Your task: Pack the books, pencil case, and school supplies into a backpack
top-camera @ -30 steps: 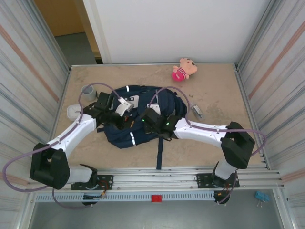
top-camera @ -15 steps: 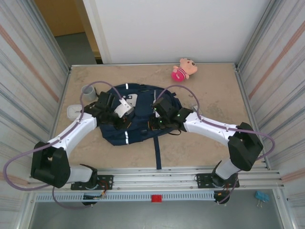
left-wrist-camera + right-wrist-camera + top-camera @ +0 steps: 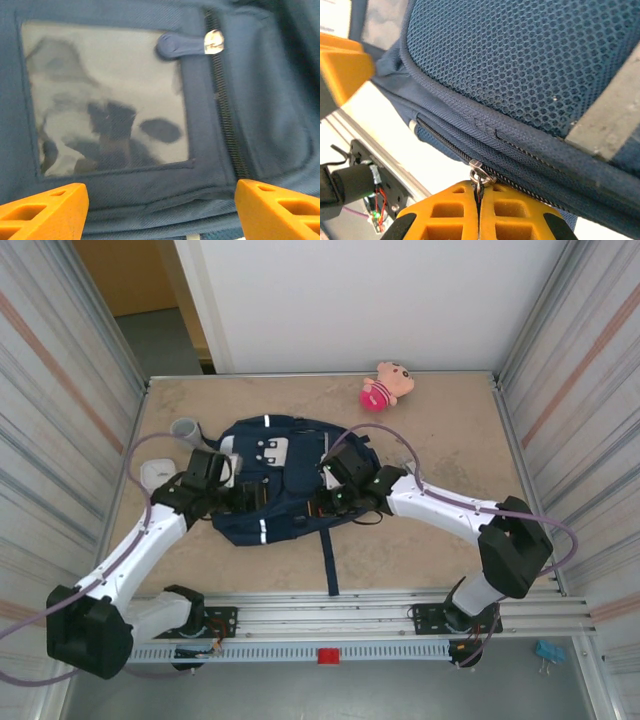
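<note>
Navy backpack (image 3: pixel 285 508), zip pull (image 3: pixel 478 175) tight in the right pincer (image 3: pixel 479 196), left pincer (image 3: pixel 160 201) apart over its grey patch (image 3: pixel 105 95).

Beige mottled tabletop (image 3: pixel 450 440); white back wall (image 3: pixel 370 300); ribbed metal side panels (image 3: pixel 60 390).

A robotics lab test cell rather than a lived-in room; a beige table (image 3: pixel 450 440) sits boxed in by ribbed metal walls (image 3: pixel 60 390) down the left and right edges of the top view, with a plain white panel (image 3: pixel 350 300) across the upper middle; aluminium rails (image 3: pixel 330 606) run along the bottom, and two white-and-black robot arms (image 3: pixel 440 508) stand bolted there on black base plates (image 3: pixel 432 618); purple cables (image 3: pixel 372 427) loop loose from the arms; at upper left, a grey floor (image 3: pixel 160 340) and an orange door (image 3: pixel 125 275) lie beyond the enclosure.
</note>
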{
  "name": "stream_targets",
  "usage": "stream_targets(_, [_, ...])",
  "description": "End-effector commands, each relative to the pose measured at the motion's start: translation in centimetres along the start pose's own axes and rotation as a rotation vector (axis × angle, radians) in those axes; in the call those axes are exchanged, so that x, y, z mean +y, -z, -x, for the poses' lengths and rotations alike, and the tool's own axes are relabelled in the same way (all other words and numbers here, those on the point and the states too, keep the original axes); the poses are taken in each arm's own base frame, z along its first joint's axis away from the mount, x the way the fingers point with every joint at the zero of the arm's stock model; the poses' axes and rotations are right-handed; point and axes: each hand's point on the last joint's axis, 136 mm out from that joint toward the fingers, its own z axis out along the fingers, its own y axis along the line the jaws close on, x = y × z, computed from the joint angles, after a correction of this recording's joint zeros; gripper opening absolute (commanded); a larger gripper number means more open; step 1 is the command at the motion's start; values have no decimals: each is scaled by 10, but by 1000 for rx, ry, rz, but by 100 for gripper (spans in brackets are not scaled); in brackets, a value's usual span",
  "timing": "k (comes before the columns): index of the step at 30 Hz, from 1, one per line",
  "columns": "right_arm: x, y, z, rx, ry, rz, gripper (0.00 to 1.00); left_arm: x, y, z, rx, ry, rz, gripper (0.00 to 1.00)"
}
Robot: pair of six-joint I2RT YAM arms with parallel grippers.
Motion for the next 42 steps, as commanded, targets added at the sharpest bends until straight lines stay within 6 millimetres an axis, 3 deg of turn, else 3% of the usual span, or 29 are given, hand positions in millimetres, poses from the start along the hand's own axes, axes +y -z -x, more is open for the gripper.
stream_targets(1, [36, 6, -11, 17, 39, 112, 0, 19, -10, -2, 7, 124, 75, 78])
stream_targets(4, [50, 6, -21, 35, 59, 139, 0, 18, -26, 14, -16, 117, 56, 78])
stream_targets(7, [57, 1, -27, 46, 61, 156, 0, 16, -34, 42, -77, 103, 37, 78])
stream_targets(10, [55, -3, -22, 24, 45, 140, 0, 7, -30, 72, -133, 109, -2, 78])
stream_targets(12, [53, -6, -15, 2, 40, 131, 0, -4, -21, 80, -132, 125, -40, 78])
stream_targets(15, [56, -9, -6, -9, 52, 139, 0, -20, 3, 67, -133, 198, -105, 79])
stream_targets(18, [63, -11, -4, -6, 62, 160, 0, -33, 27, 40, -133, 324, -192, 77])
stream_targets(21, [65, -13, -5, 5, 70, 169, 0, -38, 38, 13, -127, 456, -254, 74])
stream_targets(28, [67, -12, -12, 26, 94, 173, 0, -54, 20, -15, -72, 618, -351, 72])
stream_targets(34, [74, -11, -15, 35, 110, 199, 0, -63, -5, -15, -47, 658, -368, 65])
stream_targets(37, [75, -11, -20, 50, 119, 205, 0, -61, -12, -9, -69, 657, -348, 50])
stream_targets(42, [74, -3, -26, 59, 133, 201, 0, -50, -22, 2, -111, 620, -287, 17])
